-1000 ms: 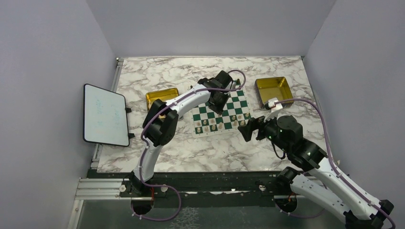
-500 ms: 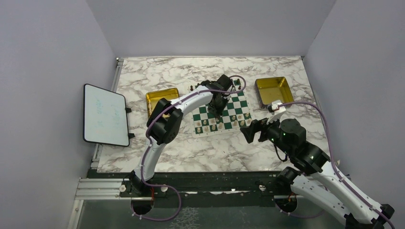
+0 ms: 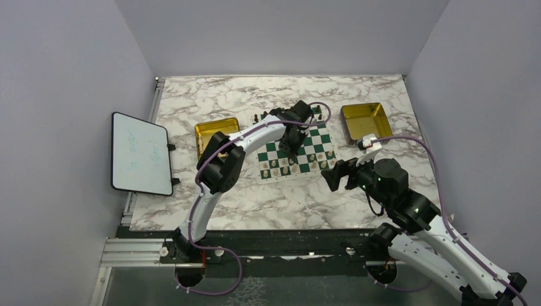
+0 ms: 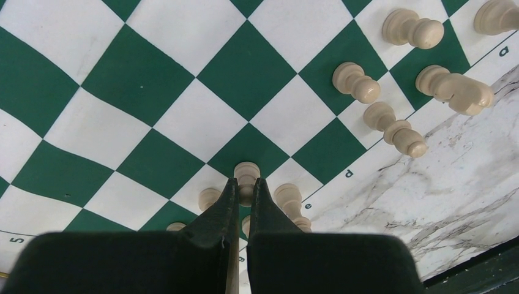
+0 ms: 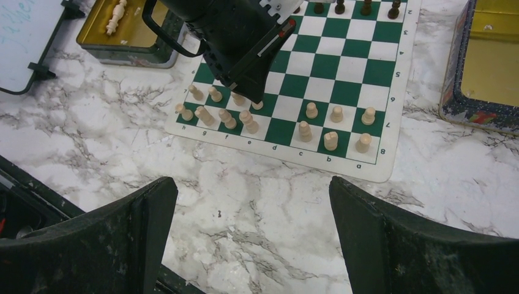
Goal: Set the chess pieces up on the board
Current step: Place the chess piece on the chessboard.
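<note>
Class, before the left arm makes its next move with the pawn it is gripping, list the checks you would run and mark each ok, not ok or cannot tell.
1. Left end effector shut on the small cream wooden pawn: ok.
2. Pawn's base down on the green-and-white checked board: cannot tell; the fingers hide it.
3. Neighbouring cream piece clear of the fingers: cannot tell; it stands close beside one.
4. Right end effector open and off the board: ok.
5. Gold metal tray emptied of cream pieces: not ok; a lying cream piece is inside.
</note>
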### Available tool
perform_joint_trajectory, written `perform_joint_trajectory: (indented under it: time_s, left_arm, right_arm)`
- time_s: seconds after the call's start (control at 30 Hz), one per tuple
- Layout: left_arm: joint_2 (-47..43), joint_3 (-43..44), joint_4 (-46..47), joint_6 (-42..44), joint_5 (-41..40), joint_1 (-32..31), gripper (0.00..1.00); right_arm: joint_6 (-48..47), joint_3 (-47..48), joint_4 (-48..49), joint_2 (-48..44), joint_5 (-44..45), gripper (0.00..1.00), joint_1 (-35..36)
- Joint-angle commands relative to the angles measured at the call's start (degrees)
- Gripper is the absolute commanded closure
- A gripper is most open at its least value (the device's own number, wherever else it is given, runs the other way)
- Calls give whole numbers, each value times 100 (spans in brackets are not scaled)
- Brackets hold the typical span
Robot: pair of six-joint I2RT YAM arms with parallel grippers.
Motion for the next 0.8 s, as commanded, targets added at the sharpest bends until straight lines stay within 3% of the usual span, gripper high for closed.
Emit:
perform_joint_trajectory:
  time_s: [0.0, 0.43, 0.77]
  left_arm:
    - [99, 216, -45, 3, 92, -48, 99]
    - [259, 323, -42, -16, 31, -62, 97]
    - [266, 265, -35, -7, 20, -66, 87]
  right_arm:
    - [-20, -49, -46, 5, 117, 0, 1]
    - [-24, -54, -40, -21, 151, 0, 1]
    - [-19, -57, -45, -65, 199, 0, 1]
